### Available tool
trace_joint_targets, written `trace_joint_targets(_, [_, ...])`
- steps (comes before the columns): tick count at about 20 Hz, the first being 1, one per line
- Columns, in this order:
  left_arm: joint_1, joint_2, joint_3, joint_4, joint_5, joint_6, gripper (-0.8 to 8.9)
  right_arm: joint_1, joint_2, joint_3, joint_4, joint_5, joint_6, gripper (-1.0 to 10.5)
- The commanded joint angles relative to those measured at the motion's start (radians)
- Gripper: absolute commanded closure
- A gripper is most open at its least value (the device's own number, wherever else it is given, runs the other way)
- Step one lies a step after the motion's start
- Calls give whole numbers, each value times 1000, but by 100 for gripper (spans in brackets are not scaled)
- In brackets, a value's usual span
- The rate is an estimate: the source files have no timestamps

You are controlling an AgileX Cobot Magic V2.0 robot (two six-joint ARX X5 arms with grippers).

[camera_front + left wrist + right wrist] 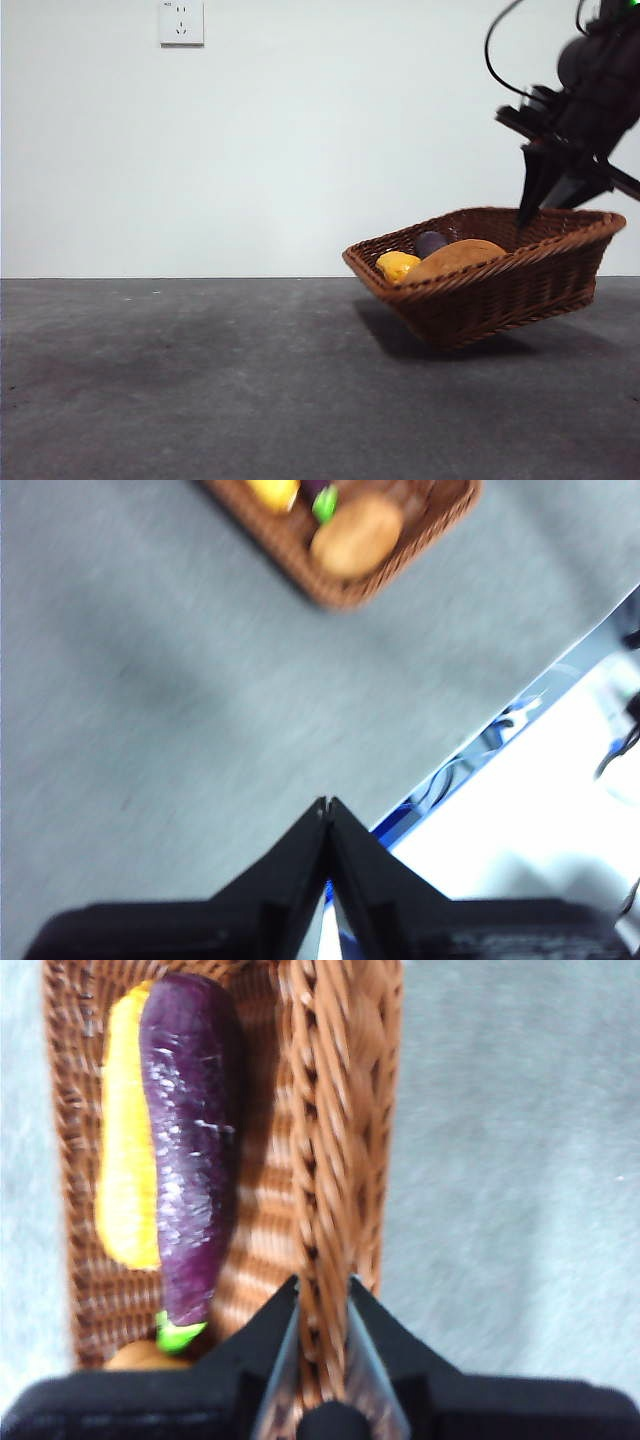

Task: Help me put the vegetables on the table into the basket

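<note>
The brown wicker basket (500, 290) hangs tilted at the right of the table (200, 380), its right end raised and a shadow beneath it. Inside lie the tan potato (455, 258), the purple eggplant (431, 243) and the yellow piece (397, 266). My right gripper (545, 195) comes down from the top right and is shut on the basket's rim (330, 1110), one jaw inside and one outside. Beside it lie the eggplant (190, 1150) and the yellow piece (125, 1160). My left gripper (326, 805) is shut on nothing, high over the table, far from the basket (400, 565).
A white wall with a socket (181, 22) stands behind the table. In the left wrist view the table's edge (480, 730) runs close to my left gripper, with cables and a blue part beyond it.
</note>
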State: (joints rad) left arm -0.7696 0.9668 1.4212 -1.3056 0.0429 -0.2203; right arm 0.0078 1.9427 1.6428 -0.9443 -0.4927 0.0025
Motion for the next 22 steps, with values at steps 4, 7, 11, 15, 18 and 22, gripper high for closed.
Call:
trace_joint_targets(4, [-2, -63, -4, -11, -18, -11, 818, -36, 105, -5, 15, -40, -91, 958])
trace_joint_targets(7, [-3, -71, -4, -11, -17, -11, 818, -36, 144, -5, 31, -8, -82, 958])
trace_joint_targets(11, [-3, -71, -4, -11, -17, -11, 818, -35, 153, -5, 31, 8, -65, 894])
trace_joint_targets(15, [-3, -71, -4, -11, -17, 5, 818, -36, 130, -3, 11, 55, -38, 280])
trace_joint_targets(18, [-2, -71, -4, -11, -18, 51, 818, -36, 28, -3, -26, 55, -31, 281])
trace_joint_targets(22, [-2, -71, -4, -11, -97, 121, 817, -33, -211, -3, -163, 114, -33, 290])
